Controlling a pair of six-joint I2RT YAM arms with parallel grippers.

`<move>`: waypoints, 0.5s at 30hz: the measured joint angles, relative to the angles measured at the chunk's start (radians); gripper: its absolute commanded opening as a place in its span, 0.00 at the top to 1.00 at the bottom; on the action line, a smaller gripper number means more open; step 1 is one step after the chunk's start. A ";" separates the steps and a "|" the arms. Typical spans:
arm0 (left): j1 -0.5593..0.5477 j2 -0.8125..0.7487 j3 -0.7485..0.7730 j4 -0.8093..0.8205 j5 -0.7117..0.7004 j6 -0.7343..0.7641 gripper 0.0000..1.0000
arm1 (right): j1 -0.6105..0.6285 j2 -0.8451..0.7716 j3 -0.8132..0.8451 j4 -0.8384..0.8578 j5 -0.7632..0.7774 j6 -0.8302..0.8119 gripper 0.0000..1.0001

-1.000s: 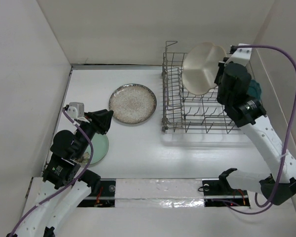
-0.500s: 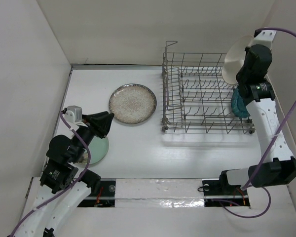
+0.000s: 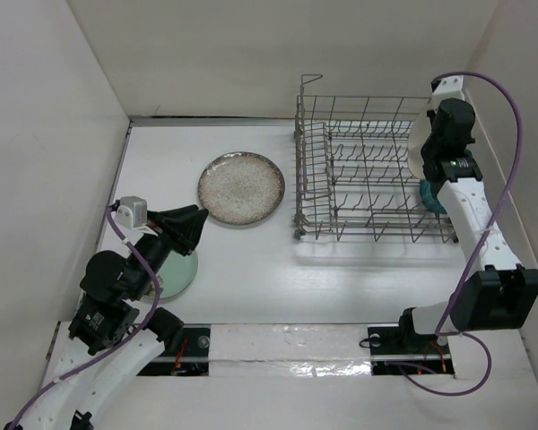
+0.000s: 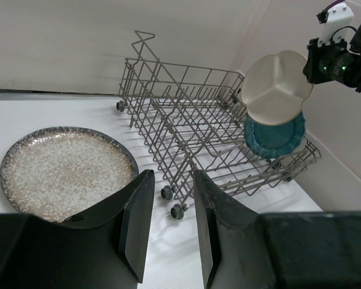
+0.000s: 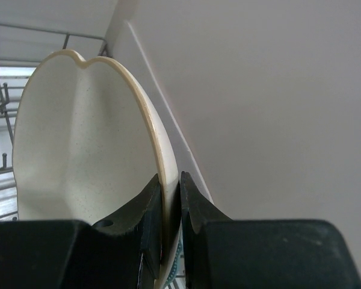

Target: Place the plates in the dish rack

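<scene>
Top external view: the right hand (image 3: 441, 143) pinches the cream divided plate (image 3: 418, 148) by its rim and holds it upright and edge-on at the right end of the dish rack (image 3: 363, 184), which stands toward the far right corner of the table (image 3: 251, 278). One second ago this plate hung tilted over the back of the rack. Half a second ago it had swung out past the right end, and it has now come lower there. In the left wrist view the cream divided plate (image 4: 275, 85) sits directly above the dark teal plate (image 4: 274, 137), which already stands at that end of the rack (image 4: 186, 114); whether the two plates touch cannot be determined. The right wrist view confirms both fingers of the right hand (image 5: 171, 195) pressed onto the plate rim (image 5: 78, 138). Judgement: the second plate is in its final descent, and release should follow only once its lower edge seats between tines. The speckled plate (image 3: 241, 188) lies flat toward the far edge, left of the rack. The mint green plate (image 3: 183, 270) lies near the near left corner, partly under the left hand (image 3: 185, 226), which hovers spread and empty. Two plates remain to load.
</scene>
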 measured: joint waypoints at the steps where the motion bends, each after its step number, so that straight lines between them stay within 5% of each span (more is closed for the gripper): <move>1: -0.003 0.000 0.000 0.000 -0.002 0.000 0.71 | 0.000 0.005 -0.002 -0.001 -0.009 -0.005 1.00; 15: -0.017 -0.002 0.000 0.000 -0.013 0.001 0.71 | -0.002 0.028 -0.025 -0.006 -0.052 -0.066 1.00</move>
